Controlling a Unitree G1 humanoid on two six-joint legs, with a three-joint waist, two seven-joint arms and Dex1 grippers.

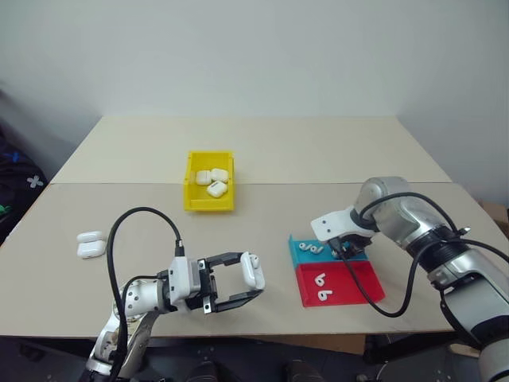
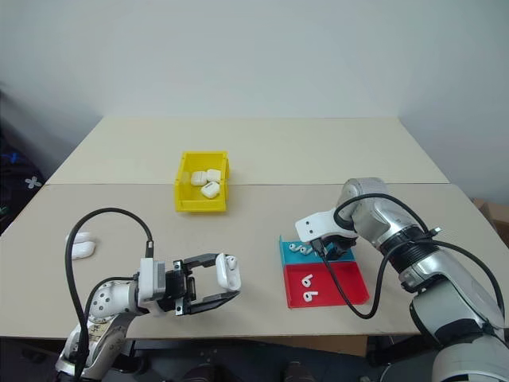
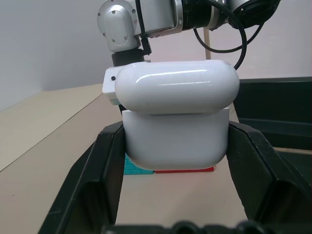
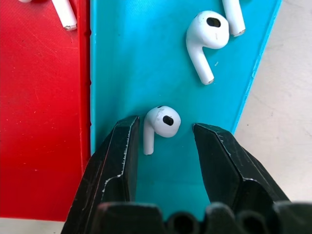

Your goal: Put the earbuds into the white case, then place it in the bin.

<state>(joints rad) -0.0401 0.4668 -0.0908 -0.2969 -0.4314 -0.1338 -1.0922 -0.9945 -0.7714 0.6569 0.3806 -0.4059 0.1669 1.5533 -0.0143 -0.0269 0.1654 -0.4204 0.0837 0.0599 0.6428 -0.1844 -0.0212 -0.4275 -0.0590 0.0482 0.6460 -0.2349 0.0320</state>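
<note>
Head views: left gripper [image 1: 248, 285] level over the near edge of the bench [image 1: 318, 159], fingers clamped on the white case [image 1: 253, 270], lid ajar. Right gripper [image 1: 343, 248] points down onto the blue half of the blue-and-red tray [image 1: 359, 277], where earbuds [image 1: 312, 249] lie; two more earbuds on the red half. The bin [image 1: 192, 185] sits mid-bench, well apart from both arms, holding three white cases. One spare case lies at the left edge of the bench. Left wrist view: the case [image 3: 175, 136] is pinched between the two black fingers [image 3: 105, 161], lid tipped open above the body; the right arm and tray are beyond it. Right wrist view: fingers [image 4: 122, 151] apart, straddling one earbud [image 4: 161, 124] lying on the blue surface, left finger just beside its stem, not closed on it; a second earbud [image 4: 204, 41] lies farther off
</note>
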